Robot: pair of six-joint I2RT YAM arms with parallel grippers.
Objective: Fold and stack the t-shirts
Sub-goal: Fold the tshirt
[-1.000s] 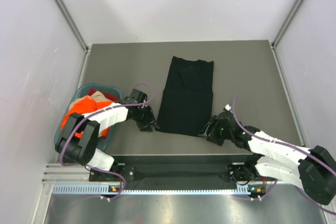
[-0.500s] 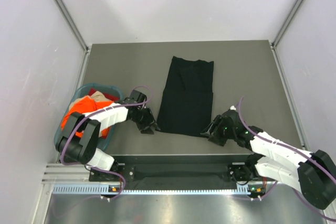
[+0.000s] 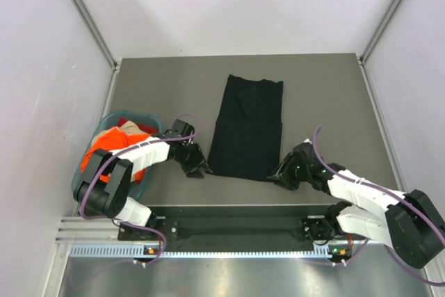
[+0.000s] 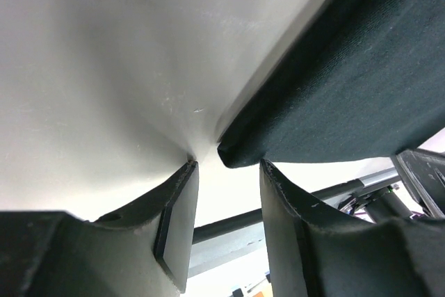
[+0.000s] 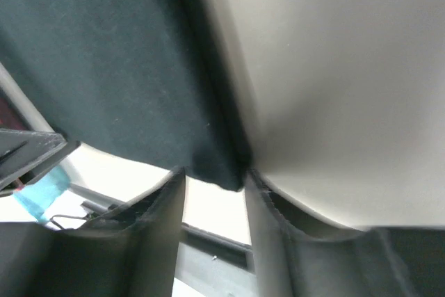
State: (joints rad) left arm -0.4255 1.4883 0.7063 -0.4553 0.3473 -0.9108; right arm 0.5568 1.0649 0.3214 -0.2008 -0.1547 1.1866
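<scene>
Setting: a robot test cell in a lab is showing here.
Enclosure: plain white panels (image 3: 229, 5) are closing in the left, far and right sides, with metal corner posts (image 3: 83, 12) running between them.
Work surface: a grey table (image 3: 174, 81) is filling the cell.
Mounting: two robot arms (image 3: 361, 193) are sitting side by side behind a slotted rail (image 3: 229, 250) at the near edge.

The top external camera looks down from high above and behind the arm bases on the whole counter (image 3: 327, 95), with the black t-shirt (image 3: 247, 126) at centre. The left wrist camera sits low and very close, looking past the left fingers (image 4: 177, 227) at that shirt's near left corner. The right wrist camera, equally close behind the right fingers (image 5: 156, 234), faces its near right corner, so all views share the shirt's near edge.
</scene>
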